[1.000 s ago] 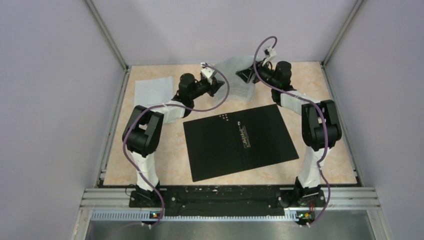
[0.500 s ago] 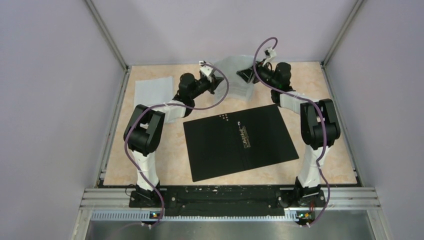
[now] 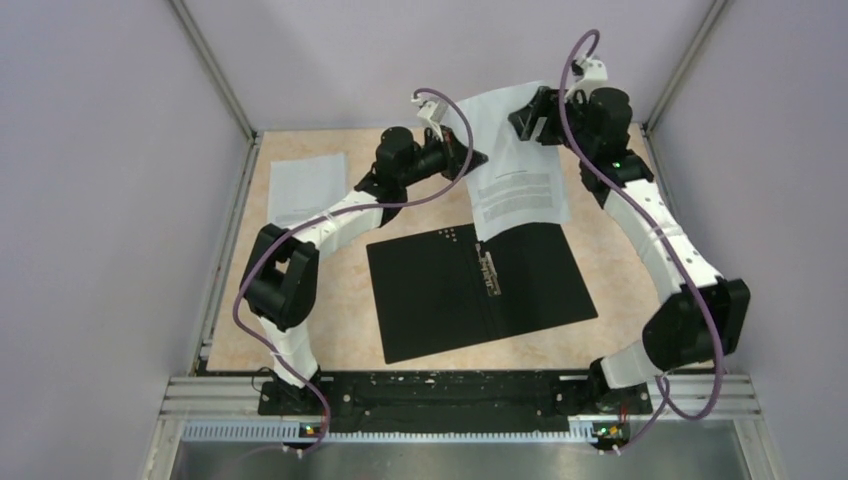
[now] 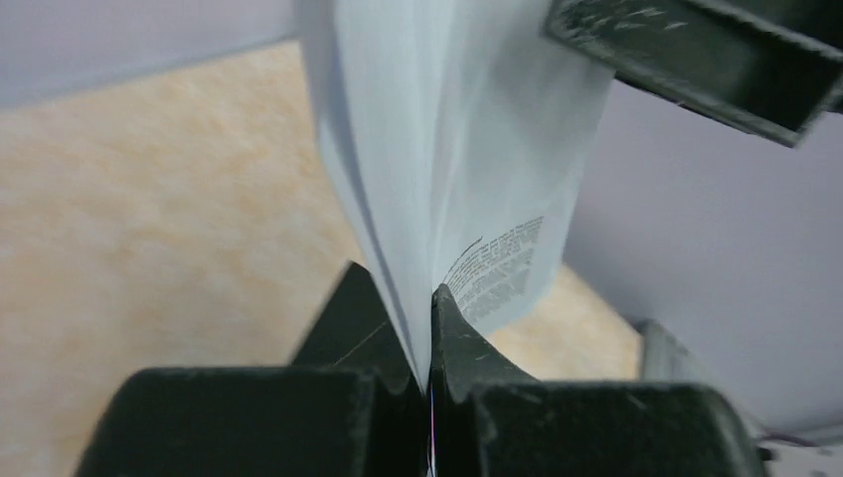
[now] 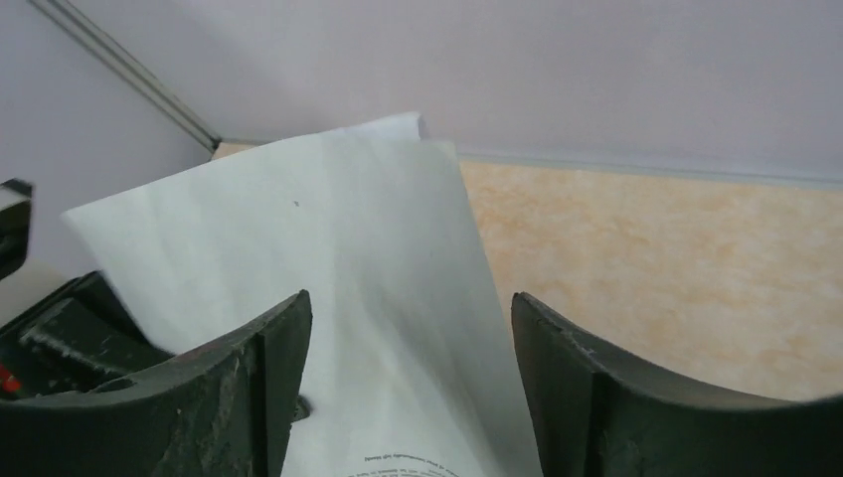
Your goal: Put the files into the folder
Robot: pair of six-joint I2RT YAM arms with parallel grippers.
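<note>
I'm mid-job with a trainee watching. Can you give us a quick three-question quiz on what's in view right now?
1. True or false: the folder lies open with its black inside facing up.
2. The left pincer is: A) open, B) shut on the printed sheets, C) out of view.
3. Fill in: a lone sheet lies flat beside the ___ arm.
Key: 1 true; 2 B; 3 left.

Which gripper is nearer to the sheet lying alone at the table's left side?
Left. The left gripper is to the right of the lone sheet; the right gripper is even farther right, near the back wall.
</note>
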